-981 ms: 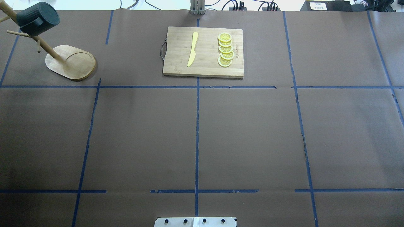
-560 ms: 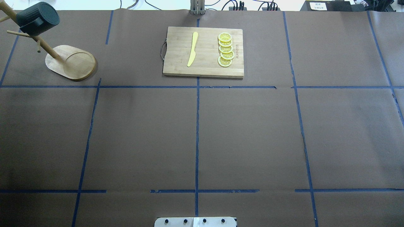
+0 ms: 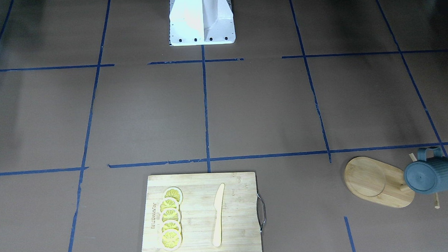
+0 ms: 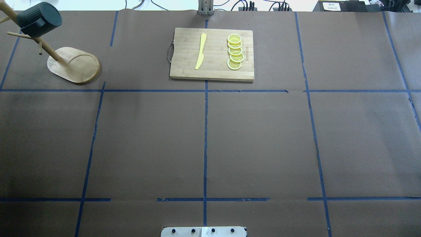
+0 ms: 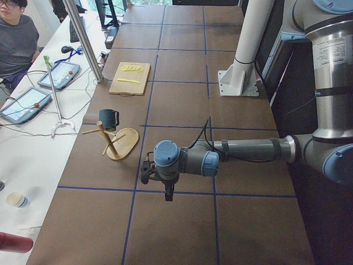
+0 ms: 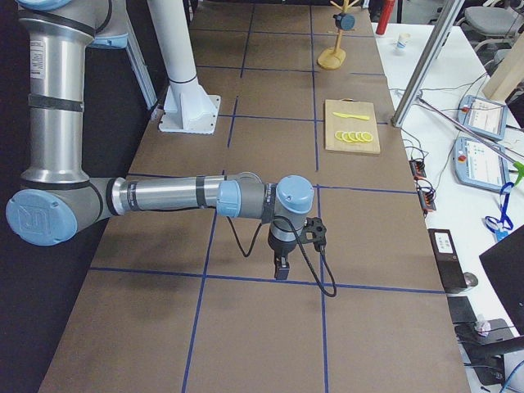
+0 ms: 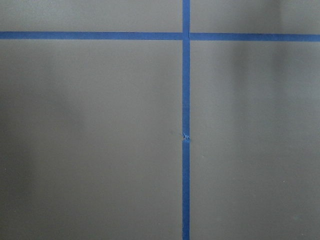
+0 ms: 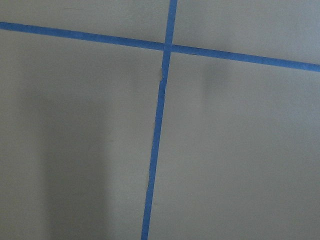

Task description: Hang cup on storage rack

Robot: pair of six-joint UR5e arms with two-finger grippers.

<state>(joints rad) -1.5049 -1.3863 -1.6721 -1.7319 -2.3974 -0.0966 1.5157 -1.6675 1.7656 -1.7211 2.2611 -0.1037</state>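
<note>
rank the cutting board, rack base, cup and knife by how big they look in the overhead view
1. cutting board
2. rack base
3. cup
4. knife
</note>
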